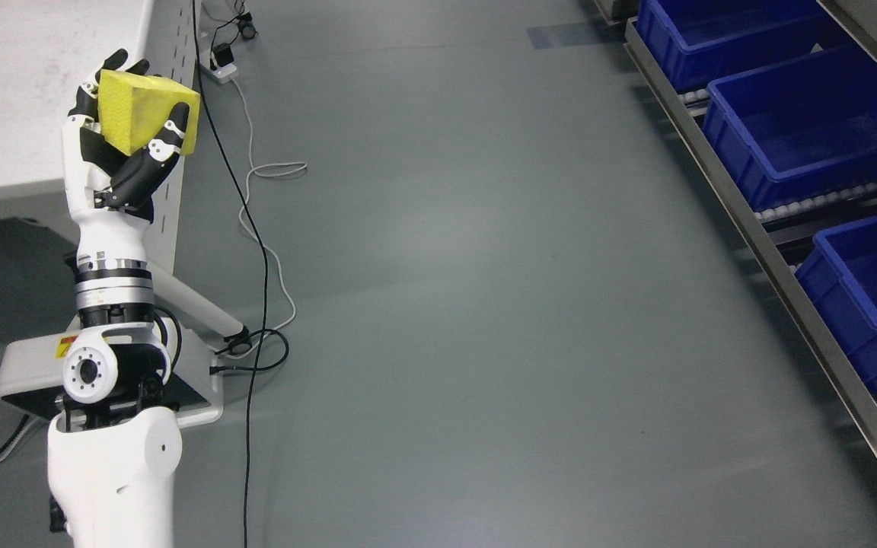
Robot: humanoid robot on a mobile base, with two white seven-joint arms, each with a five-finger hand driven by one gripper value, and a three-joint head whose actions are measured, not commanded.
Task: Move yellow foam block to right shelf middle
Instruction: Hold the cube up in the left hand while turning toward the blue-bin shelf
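Note:
My left hand (122,129) is raised at the upper left of the head view, its fingers curled around a yellow foam block (141,113). It holds the block in the air beside the edge of a white table (12,91). The left arm comes up from the lower left. A metal shelf (773,259) runs along the right edge, holding several empty blue bins (819,129). The shelf is far from the hand, across a wide grey floor. My right arm is not in view.
Black and white cables (263,251) trail over the floor beside the table, near a power strip (221,68). The table's white foot (195,304) and a grey base box (27,365) stand by the arm. Grey floor (484,304) lies between table and shelf.

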